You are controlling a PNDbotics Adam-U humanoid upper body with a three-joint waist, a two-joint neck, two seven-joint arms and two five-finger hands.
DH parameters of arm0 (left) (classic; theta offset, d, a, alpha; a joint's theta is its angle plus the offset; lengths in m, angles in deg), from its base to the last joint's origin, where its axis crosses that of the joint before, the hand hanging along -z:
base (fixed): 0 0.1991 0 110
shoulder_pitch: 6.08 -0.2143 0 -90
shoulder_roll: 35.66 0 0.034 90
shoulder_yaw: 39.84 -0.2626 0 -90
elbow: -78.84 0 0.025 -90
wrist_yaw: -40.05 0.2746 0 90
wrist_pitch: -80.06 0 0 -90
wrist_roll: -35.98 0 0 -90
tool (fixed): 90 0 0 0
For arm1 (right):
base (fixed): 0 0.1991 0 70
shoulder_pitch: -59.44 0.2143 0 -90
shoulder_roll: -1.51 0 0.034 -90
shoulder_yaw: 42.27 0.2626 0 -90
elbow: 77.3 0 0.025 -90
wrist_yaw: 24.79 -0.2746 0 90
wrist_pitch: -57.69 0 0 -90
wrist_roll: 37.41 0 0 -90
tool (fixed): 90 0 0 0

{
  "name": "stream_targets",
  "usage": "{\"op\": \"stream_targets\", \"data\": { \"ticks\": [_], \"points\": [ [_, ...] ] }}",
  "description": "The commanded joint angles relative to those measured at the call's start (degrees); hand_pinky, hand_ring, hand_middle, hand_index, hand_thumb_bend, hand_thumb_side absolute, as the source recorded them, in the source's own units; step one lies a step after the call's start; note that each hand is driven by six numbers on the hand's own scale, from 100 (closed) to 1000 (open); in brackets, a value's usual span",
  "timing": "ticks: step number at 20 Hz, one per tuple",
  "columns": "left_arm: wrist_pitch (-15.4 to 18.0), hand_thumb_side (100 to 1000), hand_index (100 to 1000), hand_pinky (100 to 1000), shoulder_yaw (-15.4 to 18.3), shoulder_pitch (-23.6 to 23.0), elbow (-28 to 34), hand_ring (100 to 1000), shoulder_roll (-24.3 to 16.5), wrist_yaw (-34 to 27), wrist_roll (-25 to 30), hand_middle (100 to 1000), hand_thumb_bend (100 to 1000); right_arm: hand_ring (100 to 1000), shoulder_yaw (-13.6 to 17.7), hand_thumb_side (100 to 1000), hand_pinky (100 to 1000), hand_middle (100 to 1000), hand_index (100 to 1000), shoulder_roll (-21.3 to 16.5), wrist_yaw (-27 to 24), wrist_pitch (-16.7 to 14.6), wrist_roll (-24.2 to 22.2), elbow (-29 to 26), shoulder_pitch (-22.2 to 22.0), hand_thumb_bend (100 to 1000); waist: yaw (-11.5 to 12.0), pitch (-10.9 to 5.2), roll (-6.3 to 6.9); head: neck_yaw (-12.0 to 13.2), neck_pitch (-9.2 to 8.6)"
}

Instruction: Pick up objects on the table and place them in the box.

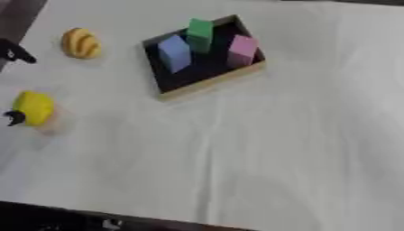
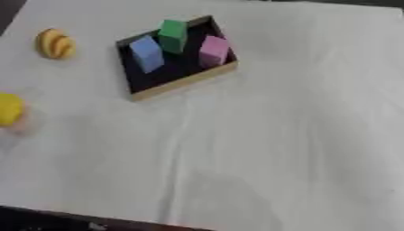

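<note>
A box [image 1: 211, 84] with a wooden rim and a black inside sits at the upper middle of the white table. In it stand a blue block [image 1: 174, 53], a green block [image 1: 199, 34] and a pink block [image 1: 241, 49]. A yellow-orange striped round object [image 1: 80, 43] lies at the upper left, apart from the box. Near the left edge is a yellow object [image 1: 34, 107]. A black part of my left hand [image 1: 13, 118] shows against its left side, and the hand's other finger shows at the left edge above it. My right hand is not in view.
Another black piece [image 1: 16, 53] juts in at the left edge, below and left of the striped object. The white tablecloth [image 1: 268, 149] spreads across the middle and right. A dark front edge [image 1: 55, 219] runs along the bottom.
</note>
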Motion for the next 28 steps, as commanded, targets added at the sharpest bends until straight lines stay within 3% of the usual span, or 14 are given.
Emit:
{"op": "stream_targets", "data": {
  "ticks": [1, 14, 28],
  "points": [
    [-0.21, 100, 887, 898, 0.12, 0.91, -1.07, 872, -1.32, 0.26, 0.78, 841, 545, 881, 0.83, 622, 929, 874, 838, -1.44, -0.27, -0.16, 0.16, -0.34, 0.59, 100, -0.06, -0.39, 0.34, 0.42, -0.64],
    [-0.2, 100, 898, 873, -2.59, 3.8, -7.18, 855, -0.87, 1.82, 2.13, 817, 515, 882, 0.66, 628, 932, 874, 838, -0.79, -0.56, -0.15, 0.25, -0.3, 0.65, 100, -0.51, 0.47, 0.0, 0.25, -1.25],
    [2.35, 100, 876, 851, -5.53, 5.79, -13.04, 840, 0.33, 6.38, 2.64, 815, 511, 883, 0.8, 634, 935, 874, 842, -0.14, -0.99, -0.52, 0.17, -0.04, 0.66, 100, -1.09, 1.0, -0.26, 0.61, -1.6]
  ]
}}
